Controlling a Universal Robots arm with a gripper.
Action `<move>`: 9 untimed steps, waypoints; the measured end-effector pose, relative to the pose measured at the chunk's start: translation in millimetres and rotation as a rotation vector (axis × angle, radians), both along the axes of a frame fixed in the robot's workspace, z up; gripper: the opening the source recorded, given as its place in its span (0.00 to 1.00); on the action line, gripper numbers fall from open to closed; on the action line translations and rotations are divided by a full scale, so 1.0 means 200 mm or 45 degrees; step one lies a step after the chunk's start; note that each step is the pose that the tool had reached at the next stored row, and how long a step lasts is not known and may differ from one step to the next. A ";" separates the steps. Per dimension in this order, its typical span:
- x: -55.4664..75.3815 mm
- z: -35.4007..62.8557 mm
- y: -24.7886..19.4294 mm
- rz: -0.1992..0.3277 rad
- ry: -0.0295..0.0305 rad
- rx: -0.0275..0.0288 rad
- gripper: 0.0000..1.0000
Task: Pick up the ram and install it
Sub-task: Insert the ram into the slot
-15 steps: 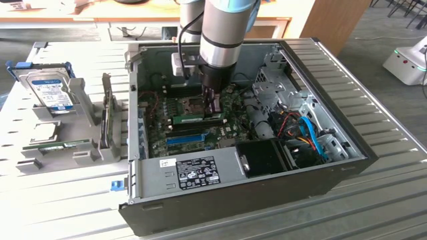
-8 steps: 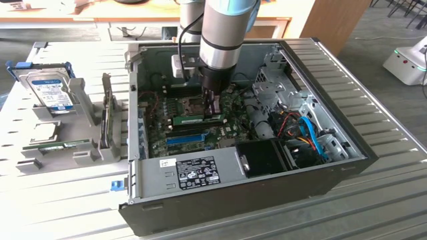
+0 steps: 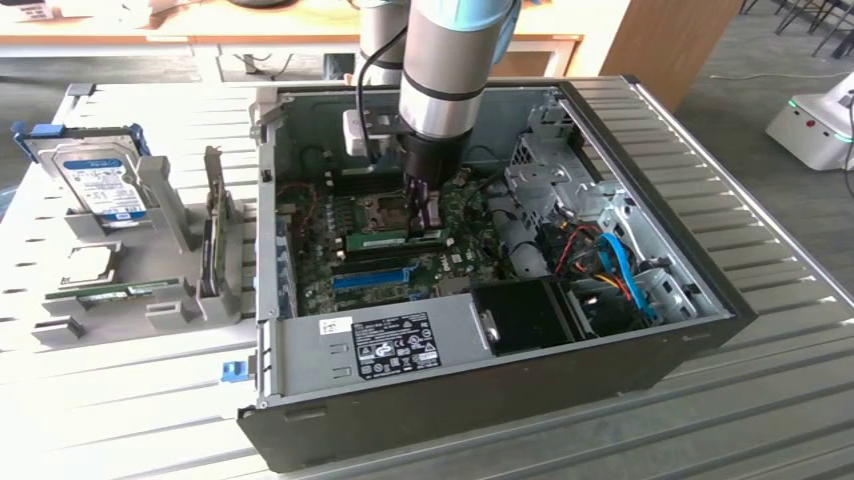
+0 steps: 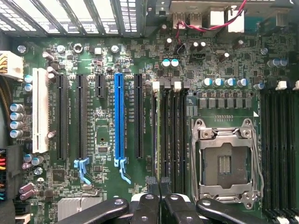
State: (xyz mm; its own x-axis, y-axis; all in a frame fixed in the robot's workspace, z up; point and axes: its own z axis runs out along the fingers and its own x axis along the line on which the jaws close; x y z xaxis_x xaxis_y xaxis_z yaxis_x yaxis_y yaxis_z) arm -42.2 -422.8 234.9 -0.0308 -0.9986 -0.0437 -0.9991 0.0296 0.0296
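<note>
Inside the open computer case [image 3: 694, 330], the ram [image 3: 378, 240] stands on edge over the motherboard [image 3: 461, 215] as a narrow green stick with a pale label. My gripper [image 3: 427, 226] reaches straight down from the arm and is shut on the stick's end nearest the exterior view's right. In the wrist view the gripper [image 4: 159, 181] has its black fingertips pressed close together. From them the ram's thin edge [image 4: 154, 135] runs along the row of dark memory slots [image 4: 173, 135]. I cannot tell whether the ram is seated in a slot.
A long blue slot [image 4: 119, 116] lies beside the memory slots, and the bare CPU socket [image 4: 226, 158] lies on their other side. On the exterior view's left, a grey rack [image 3: 174, 310] holds a hard drive [image 3: 107, 185], an upright grey card [image 3: 211, 230] and another green stick [image 3: 114, 292].
</note>
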 end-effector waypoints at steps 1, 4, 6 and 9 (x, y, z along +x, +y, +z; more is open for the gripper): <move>0.00 0.000 0.000 0.002 0.0000 0.0000 0.12; 0.00 0.000 0.000 0.005 0.0000 0.0000 0.12; 0.00 -0.001 0.000 0.006 -0.0001 0.0003 0.12; 0.00 -0.001 -0.002 0.006 -0.0001 0.0002 0.12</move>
State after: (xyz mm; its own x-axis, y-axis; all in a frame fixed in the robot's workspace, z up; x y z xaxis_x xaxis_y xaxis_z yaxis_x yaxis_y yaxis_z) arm -42.7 -423.2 234.8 -0.0263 -0.9987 -0.0438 -0.9993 0.0250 0.0296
